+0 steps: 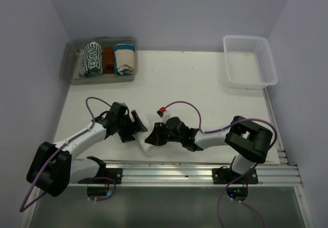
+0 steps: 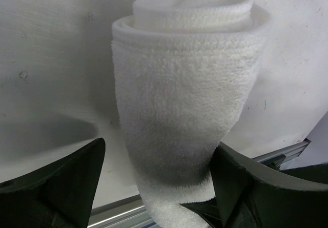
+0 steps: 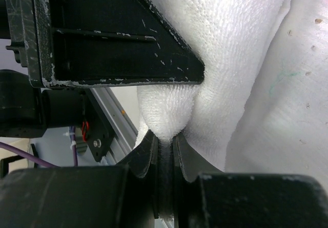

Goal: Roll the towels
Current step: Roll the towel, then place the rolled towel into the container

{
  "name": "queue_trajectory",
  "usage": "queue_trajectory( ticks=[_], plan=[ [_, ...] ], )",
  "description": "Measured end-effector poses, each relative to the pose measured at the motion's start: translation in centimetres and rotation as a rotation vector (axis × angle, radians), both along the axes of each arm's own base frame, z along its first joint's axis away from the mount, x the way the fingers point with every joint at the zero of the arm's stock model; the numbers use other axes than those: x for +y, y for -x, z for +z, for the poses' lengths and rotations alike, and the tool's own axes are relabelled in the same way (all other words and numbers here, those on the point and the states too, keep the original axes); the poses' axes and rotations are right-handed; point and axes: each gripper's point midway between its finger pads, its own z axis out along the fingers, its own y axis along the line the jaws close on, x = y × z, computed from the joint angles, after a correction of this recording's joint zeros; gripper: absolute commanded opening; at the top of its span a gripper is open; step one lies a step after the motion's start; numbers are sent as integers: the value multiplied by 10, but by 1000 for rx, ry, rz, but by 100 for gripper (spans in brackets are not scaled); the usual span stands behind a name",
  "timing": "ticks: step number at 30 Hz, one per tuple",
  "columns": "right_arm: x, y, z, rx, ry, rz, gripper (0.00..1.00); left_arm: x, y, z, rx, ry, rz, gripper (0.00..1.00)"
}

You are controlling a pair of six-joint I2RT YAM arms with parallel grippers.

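- The white towel (image 2: 179, 100) is thick looped terry wound into a fat, slightly tapering roll. A soft spiral of layers shows at its top end.
- In the overhead view it lies at about 6 o'clock on the matte white table (image 1: 195, 95), by the ribbed aluminium rail at the near edge and wedged between the two grippers.
- The left gripper (image 2: 159, 147) stands wide apart and straddles the roll. Its smooth black wedge-shaped fingers (image 2: 61, 187) flank the cloth: the one at 3 o'clock presses the pile, the one at 9 o'clock is clear of it.
- The right gripper (image 3: 171, 110) is clamped nearly closed on a rounded fold of the same towel. The plush bulges between its scuffed black fingers (image 3: 118, 38).
- The striped towel (image 1: 91, 60), dark green and white, sits rolled in a clear plastic bin (image 1: 72, 75) at 11 o'clock, beside a rust-brown towel (image 1: 108, 60) and a cream towel (image 1: 124, 59) with a teal band.
- A white latticed plastic basket (image 1: 230, 79) sits at 1 o'clock.
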Motion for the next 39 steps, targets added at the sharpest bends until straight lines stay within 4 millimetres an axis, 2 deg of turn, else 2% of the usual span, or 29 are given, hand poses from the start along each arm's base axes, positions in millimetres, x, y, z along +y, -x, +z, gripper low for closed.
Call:
queue_trajectory(
  ticks=[5, 8, 11, 14, 16, 17, 18, 20, 21, 22, 23, 28, 35, 39],
  plan=[
    [2, -1, 1, 9, -23, -4, 0, -4, -2, 0, -8, 10, -9, 80],
    [3, -1, 2, 14, -35, -2, 0, -9, -2, -3, -6, 14, -24, 71],
    [2, -1, 2, 23, -47, -4, 0, -15, -2, -5, -9, 19, -41, 66],
    [2, -2, 0, 37, -64, -7, 0, -18, -2, -6, -8, 21, -44, 53],
    [3, -2, -1, 46, -76, -5, 1, -18, -3, -6, -6, 19, -41, 41],
    [3, -2, -1, 50, -81, -7, 5, -18, -3, -6, -8, 18, -41, 36],
    [3, -2, -1, 53, -84, -10, 20, -18, -4, -5, -8, 13, -40, 29],
    [2, -3, 0, 56, -92, -17, 39, -18, -5, -3, -8, 0, -47, 24],
    [2, -3, 0, 55, -92, -18, 50, -18, -7, -2, -9, -14, -53, 18],
    [2, -4, 0, 55, -94, -21, 52, -18, -9, 0, -8, -29, -59, 16],
    [1, -4, 1, 47, -90, -18, 60, -16, -11, 1, -9, -48, -65, 13],
    [-14, -9, 10, -13, -27, -43, 69, -9, -24, 14, -28, -142, -89, 9],
    [-55, -19, 57, -185, 50, -115, 73, 3, -54, 47, -100, -285, -138, 9],
    [-80, -25, 68, -249, 99, -166, 73, 10, -73, 71, -134, -363, -184, 9]
  ],
)
